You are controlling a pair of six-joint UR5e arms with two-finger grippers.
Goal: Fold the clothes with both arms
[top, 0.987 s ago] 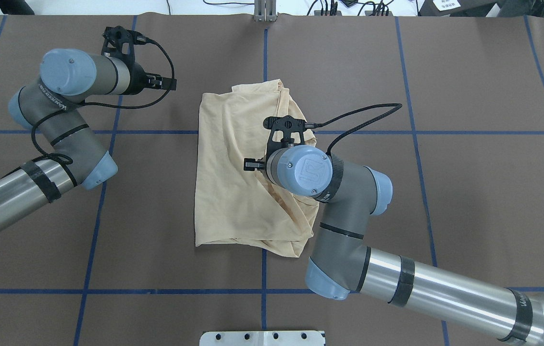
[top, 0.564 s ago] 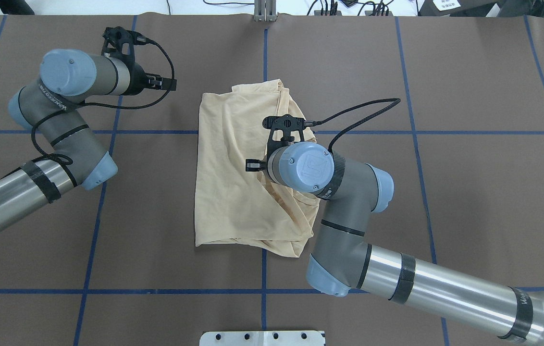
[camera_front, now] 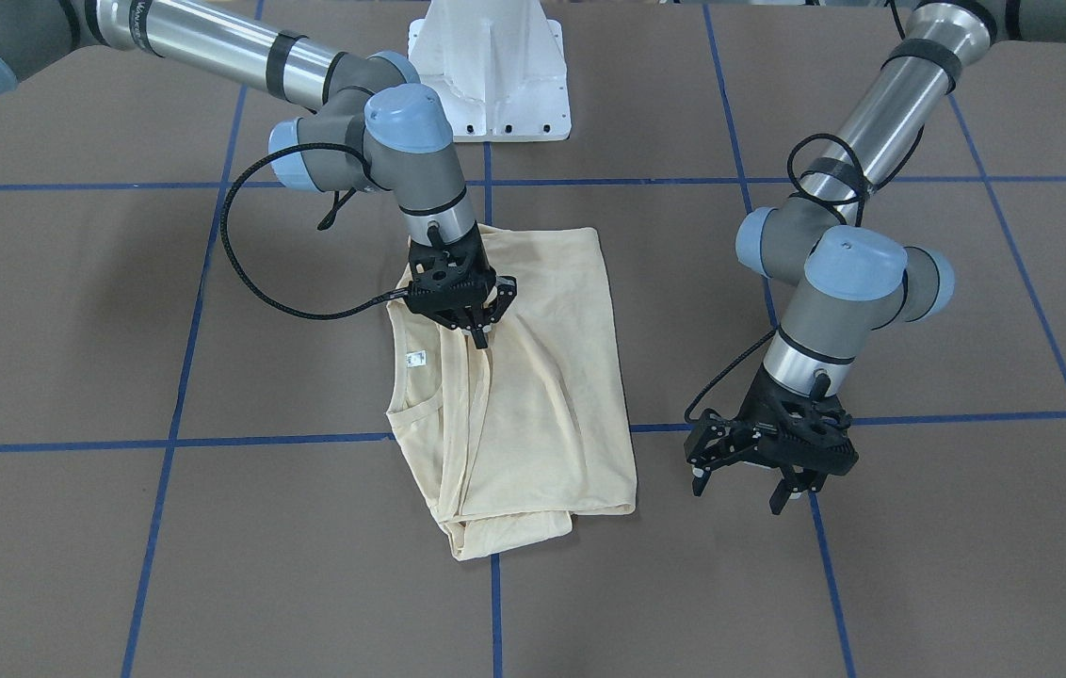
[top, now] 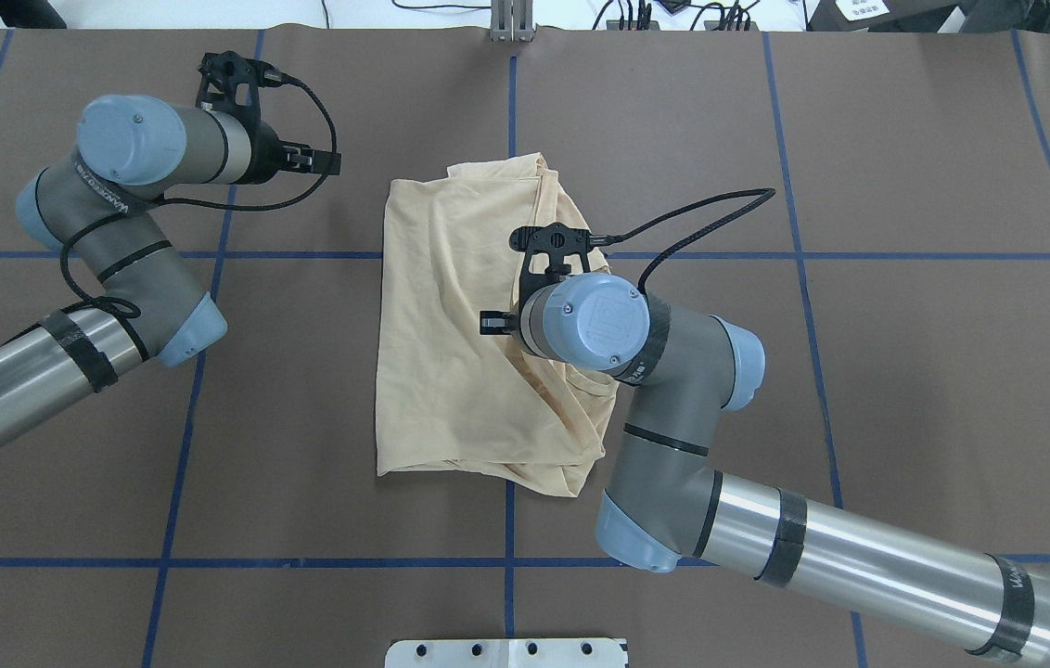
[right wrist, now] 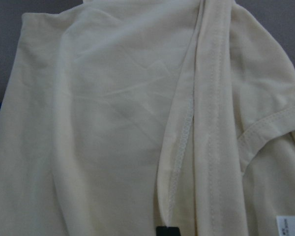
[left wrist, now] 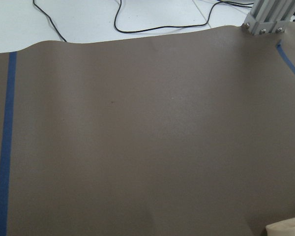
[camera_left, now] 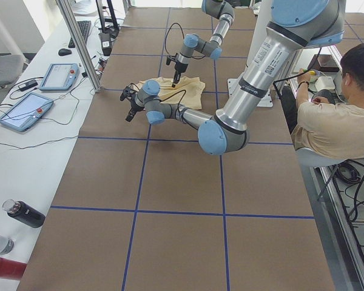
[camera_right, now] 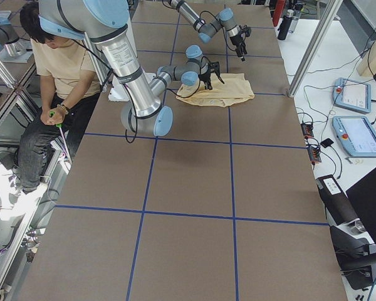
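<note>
- Under the right gripper (camera_front: 478, 334), jaws nearly together, lies the T-shirt (camera_front: 552, 395) hem; side fold in hand, I judge.
- The left gripper (camera_front: 738, 488), jaws wide, stays still.

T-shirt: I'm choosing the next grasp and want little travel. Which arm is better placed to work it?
Right. The right gripper is down on the T-shirt near its neckline fold, while the left gripper hangs open over bare table, off the cloth.
</note>
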